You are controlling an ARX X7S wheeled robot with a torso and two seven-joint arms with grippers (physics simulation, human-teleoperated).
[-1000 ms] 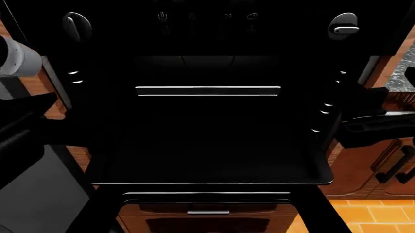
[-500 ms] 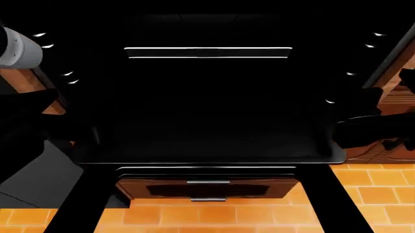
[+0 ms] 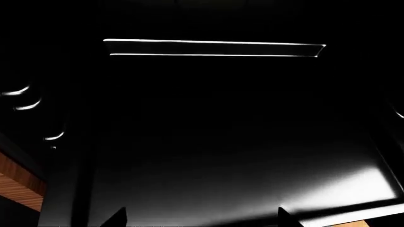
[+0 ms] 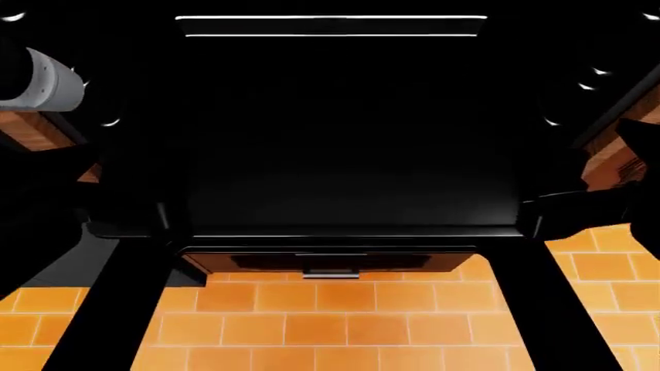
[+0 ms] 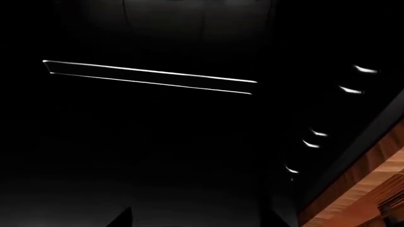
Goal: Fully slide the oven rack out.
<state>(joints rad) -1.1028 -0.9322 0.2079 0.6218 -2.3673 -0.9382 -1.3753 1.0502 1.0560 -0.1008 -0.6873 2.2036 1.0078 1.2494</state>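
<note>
The oven rack is a wide flat black shelf with a thin bright front edge and pale rear bars at the top of the head view. It also fills the left wrist view and the right wrist view. My left gripper is at the rack's front left corner. Its fingertips stand wide apart, open, over the rack surface. My right gripper is at the front right corner. Its fingertips are also apart, open. Both grippers are dark and hard to make out against the rack.
A wooden drawer with its silver handle shows just below the rack's front edge. Orange floor tiles lie under it, crossed by two black slanting bars. Wooden cabinets flank the oven. Small glinting side pegs line its walls.
In the head view the rack's front edge and rear bars have shifted upward, the oven knobs have left the view and much more floor shows. Both grippers stay at the rack's front corners.
</note>
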